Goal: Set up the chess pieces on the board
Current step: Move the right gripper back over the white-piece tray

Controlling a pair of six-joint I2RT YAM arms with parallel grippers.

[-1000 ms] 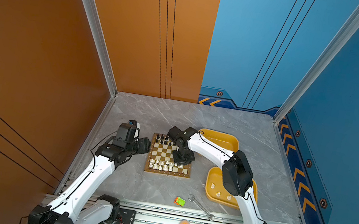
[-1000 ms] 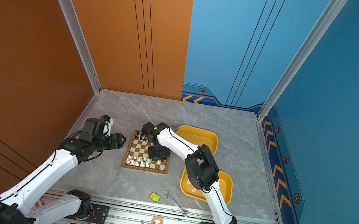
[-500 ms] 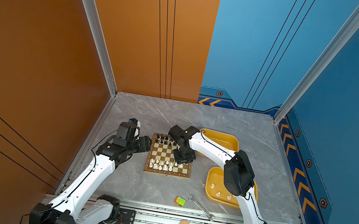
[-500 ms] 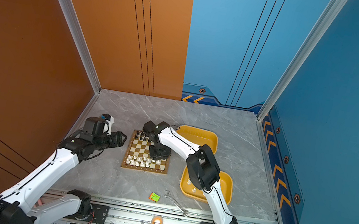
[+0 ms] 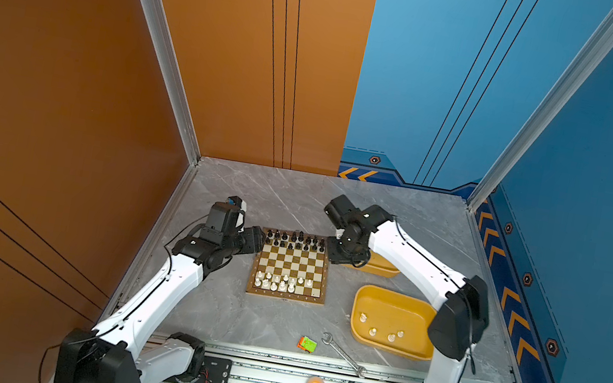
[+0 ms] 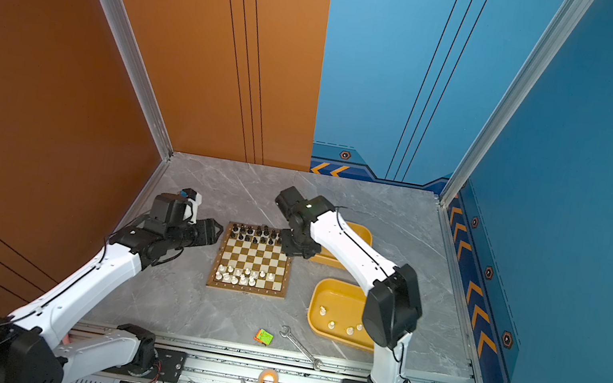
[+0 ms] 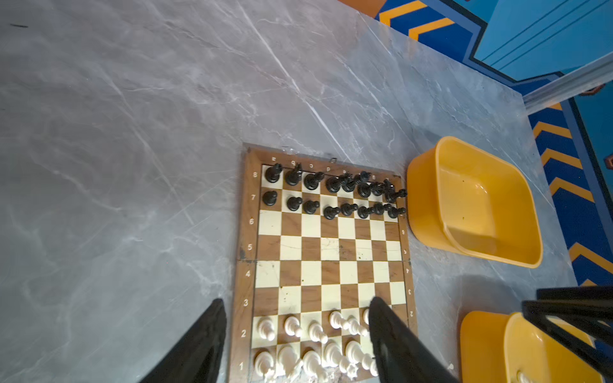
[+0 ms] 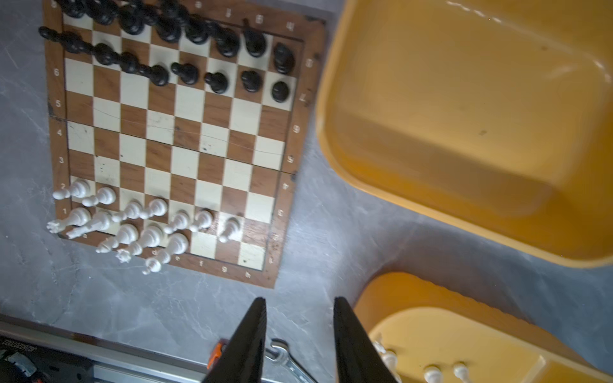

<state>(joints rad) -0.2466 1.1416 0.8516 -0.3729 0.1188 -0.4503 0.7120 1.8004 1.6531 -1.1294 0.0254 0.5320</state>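
— Chess pieces [image 8: 185,73] nearly set?
— Black fills two rows at the board's [image 8: 185,139] upper end. White lacks four, lying in the tray [image 5: 403,308] at lower right.
— Room to move?
— Bare table [image 5: 334,319] between board and tray. The left gripper [image 5: 256,237] and right gripper [image 8: 299,300] both gape, empty.

The white, black-jointed left arm [image 5: 177,276] stretches forward low. Its black left gripper [image 7: 295,300] has the jaws spread wide and empty. The white right arm [image 5: 411,260] folds at a raised elbow. Its black right gripper [image 8: 298,300] points downward, jaws narrowly parted and apparently holding nothing.
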